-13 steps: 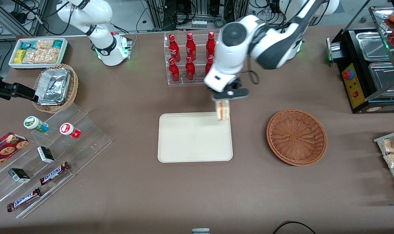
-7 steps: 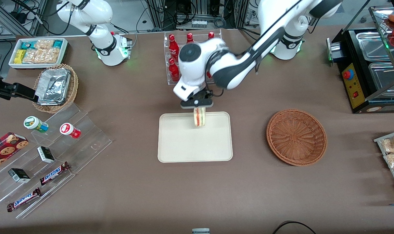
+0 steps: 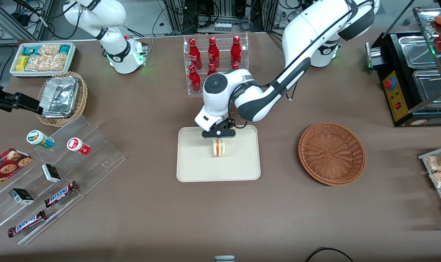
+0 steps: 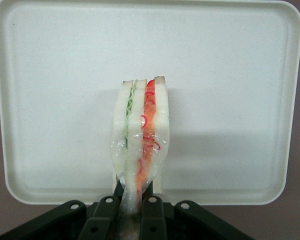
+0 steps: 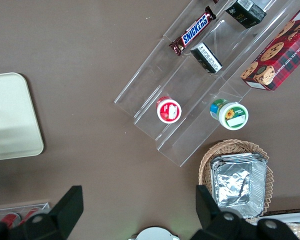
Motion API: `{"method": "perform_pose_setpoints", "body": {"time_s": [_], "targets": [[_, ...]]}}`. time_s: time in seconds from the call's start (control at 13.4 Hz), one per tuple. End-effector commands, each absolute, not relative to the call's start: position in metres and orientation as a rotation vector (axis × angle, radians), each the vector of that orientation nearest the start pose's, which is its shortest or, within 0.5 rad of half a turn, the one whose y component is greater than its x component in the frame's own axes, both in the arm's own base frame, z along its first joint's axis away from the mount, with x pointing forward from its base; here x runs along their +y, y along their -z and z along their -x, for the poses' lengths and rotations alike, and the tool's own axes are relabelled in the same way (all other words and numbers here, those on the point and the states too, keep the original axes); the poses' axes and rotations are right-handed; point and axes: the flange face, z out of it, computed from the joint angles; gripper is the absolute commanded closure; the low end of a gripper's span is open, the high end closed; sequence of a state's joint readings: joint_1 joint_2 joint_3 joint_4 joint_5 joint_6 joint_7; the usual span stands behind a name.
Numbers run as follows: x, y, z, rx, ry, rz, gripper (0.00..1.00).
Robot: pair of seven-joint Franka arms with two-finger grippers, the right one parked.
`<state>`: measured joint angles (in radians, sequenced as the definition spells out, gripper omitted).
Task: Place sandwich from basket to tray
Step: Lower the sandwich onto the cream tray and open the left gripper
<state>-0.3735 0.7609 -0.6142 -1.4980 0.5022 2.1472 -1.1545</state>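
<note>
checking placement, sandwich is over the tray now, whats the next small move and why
Probably lower a little, then open. The gripper grips the sandwich edge-up above the tray middle; whether it touches the tray is unclear. The basket holds nothing.

A cream tray [image 3: 242,171] lies on a dull brown worktop [image 3: 220,218]. At the frame's centre, a black end effector [image 3: 219,137] grips a sandwich [image 3: 219,148] of pale beige bread with red and green filling stripes. At centre right sits a reddish-brown woven basket [image 3: 332,153]. Red bottles [image 3: 213,54] stand at upper centre.
</note>
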Motion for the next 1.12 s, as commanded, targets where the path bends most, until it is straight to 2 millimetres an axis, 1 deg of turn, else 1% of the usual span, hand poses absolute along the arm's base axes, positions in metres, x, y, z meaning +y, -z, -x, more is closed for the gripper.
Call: {"method": "perform_pose_setpoints", "body": {"time_s": [0.0,0.15,0.37,0.45,0.52,0.6,0.67,0.82,0.9,1.05], "targets": [[-0.548,-0.268,-0.478,-0.076,0.115,3.153,1.0],[-0.555,-0.257,-0.475,-0.072,0.145,3.167,1.0],[-0.558,-0.245,-0.481,-0.102,0.161,3.166,1.0],[-0.558,-0.244,-0.481,-0.105,0.16,3.163,0.84],[-0.558,-0.243,-0.481,-0.101,0.16,3.162,0.45],[-0.557,-0.241,-0.481,-0.079,0.16,3.157,0.0],[-0.559,-0.242,-0.479,-0.074,0.161,3.157,0.0],[-0.558,-0.251,-0.48,-0.083,0.174,3.158,0.0],[-0.557,-0.267,-0.482,-0.107,0.193,3.159,0.0],[-0.543,-0.312,-0.485,-0.166,0.183,3.108,0.0]]}}
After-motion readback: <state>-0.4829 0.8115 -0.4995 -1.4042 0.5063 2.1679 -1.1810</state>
